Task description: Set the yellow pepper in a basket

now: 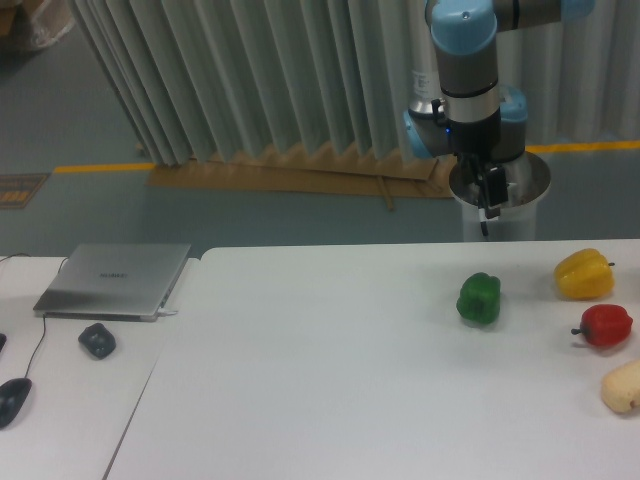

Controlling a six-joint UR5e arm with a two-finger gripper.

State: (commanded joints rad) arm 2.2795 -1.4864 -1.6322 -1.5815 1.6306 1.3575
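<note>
We see the yellow pepper [584, 274] at the frame's right edge on the desk [330, 370], above a red pepper [605, 325]; the pincer [489, 205] hangs upper right, grip state unclear.

I can't tell from here whether the pincer [489, 200] is parted or closed; it's too small and dark. The beige lump [622, 388] is cut by the right edge, a mouse [12, 400] by the left.
</note>
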